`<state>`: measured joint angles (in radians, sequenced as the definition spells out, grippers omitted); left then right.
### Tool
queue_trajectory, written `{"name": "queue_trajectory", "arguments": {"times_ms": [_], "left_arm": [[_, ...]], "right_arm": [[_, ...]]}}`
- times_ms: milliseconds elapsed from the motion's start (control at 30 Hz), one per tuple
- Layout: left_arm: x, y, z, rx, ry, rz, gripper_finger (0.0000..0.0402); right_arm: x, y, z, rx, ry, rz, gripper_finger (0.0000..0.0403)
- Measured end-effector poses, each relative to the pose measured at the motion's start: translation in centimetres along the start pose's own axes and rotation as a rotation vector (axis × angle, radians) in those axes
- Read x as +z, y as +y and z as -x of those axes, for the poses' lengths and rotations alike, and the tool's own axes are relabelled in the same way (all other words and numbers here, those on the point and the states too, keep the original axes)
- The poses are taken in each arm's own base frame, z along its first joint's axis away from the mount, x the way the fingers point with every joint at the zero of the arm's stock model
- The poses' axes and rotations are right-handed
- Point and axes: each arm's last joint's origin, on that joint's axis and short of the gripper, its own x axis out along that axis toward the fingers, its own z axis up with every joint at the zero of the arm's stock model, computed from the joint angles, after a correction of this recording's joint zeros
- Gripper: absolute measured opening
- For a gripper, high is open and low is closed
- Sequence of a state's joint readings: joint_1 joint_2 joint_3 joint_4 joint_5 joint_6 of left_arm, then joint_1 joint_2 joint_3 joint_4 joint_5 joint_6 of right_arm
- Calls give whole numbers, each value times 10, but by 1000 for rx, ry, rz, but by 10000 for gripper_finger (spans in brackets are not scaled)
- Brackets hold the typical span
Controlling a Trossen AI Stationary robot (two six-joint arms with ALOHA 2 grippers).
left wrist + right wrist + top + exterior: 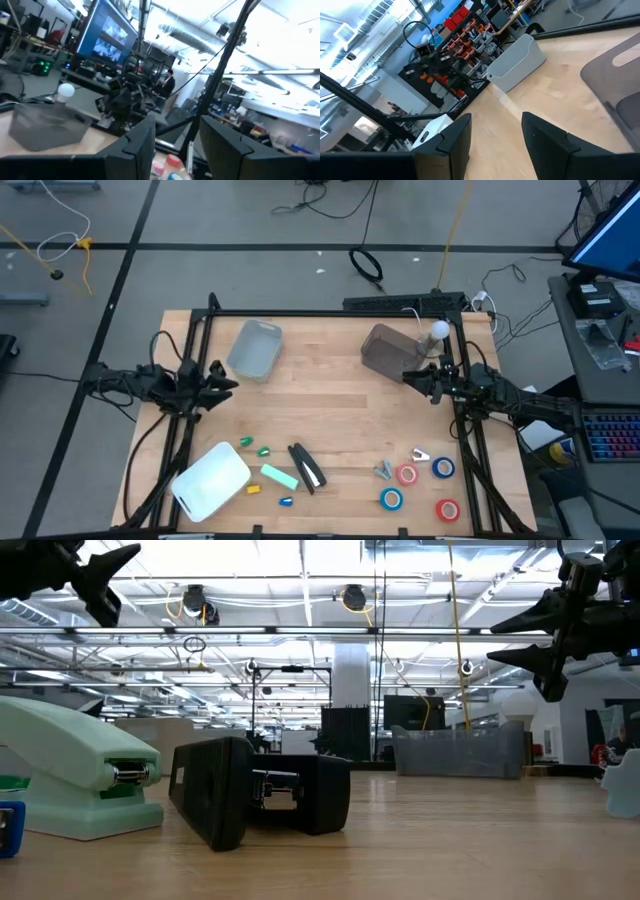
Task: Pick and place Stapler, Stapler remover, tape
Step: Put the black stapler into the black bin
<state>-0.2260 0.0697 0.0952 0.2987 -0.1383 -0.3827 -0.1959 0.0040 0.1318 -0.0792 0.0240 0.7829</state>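
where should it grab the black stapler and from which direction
Take the black stapler across its narrow body near the middle, coming straight down from above. It lies flat on the table as a long thin bar running diagonally, so the fingers should close across its width, turned square to that diagonal. The mint stapler lies close beside it, so that side is tight.

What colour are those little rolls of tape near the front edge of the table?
Two tape rolls are red and two blue, each with a pale centre. The high view shows them best.
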Motion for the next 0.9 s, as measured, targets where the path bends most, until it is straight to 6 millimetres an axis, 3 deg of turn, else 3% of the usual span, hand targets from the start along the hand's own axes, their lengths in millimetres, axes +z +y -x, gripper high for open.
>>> {"name": "queue_trajectory", "arguments": {"times_ms": [267, 433, 600, 767, 900], "left_arm": [[-6, -3, -28, 120, 156, 63, 154], [3, -14, -68, 222, 331, 12, 154], [7, -24, -117, 335, 616, -65, 154], [-3, -30, -157, 361, 866, -85, 154], [-18, -30, -173, 333, 1022, -54, 154]], "right_arm": [[0, 0, 0, -1, -2, 9, 167], [0, 0, 0, -1, -2, 15, 167], [0, 0, 0, 0, -2, 21, 167], [0, 0, 0, 0, -2, 21, 167], [0, 0, 0, 0, -2, 21, 167]]}}
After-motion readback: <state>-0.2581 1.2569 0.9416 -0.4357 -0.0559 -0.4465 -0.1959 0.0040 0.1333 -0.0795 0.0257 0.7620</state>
